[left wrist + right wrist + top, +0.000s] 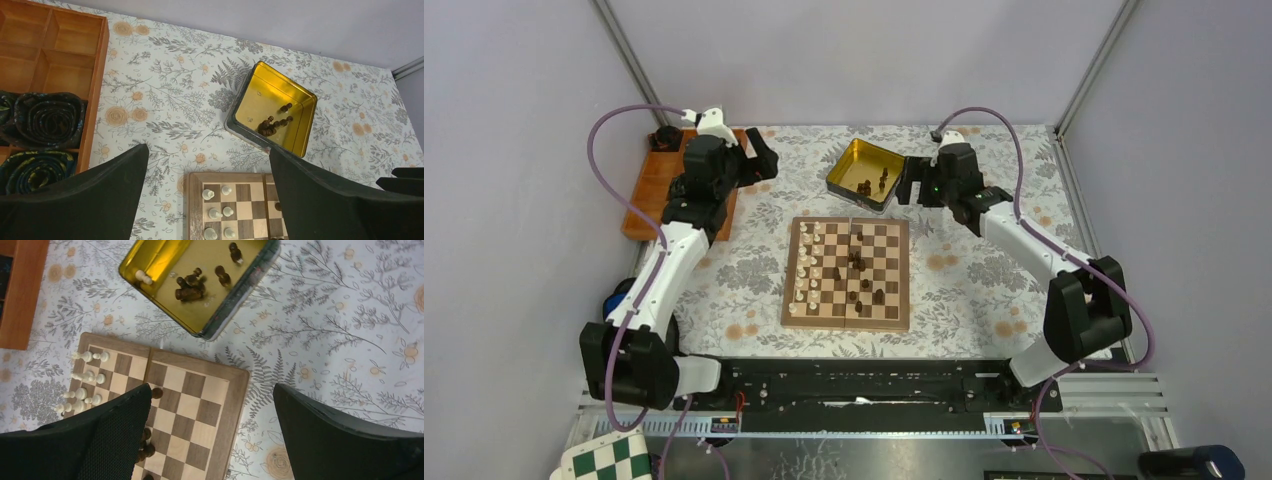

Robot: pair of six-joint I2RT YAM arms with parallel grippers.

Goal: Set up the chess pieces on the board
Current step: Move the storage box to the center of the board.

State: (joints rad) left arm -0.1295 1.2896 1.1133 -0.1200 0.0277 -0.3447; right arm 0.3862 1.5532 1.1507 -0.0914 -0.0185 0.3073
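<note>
Handling the chess pieces (190, 290), expect light, rigid, tippy wood; pinch mid-stem. Left claw (208, 150) and right claw (211, 387) stand open.

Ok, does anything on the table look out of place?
Yes. The dark chess pieces sit scattered around the middle of the board, not in rows like the white pieces. More dark ones lie in the gold tin, with one white piece among them.
</note>
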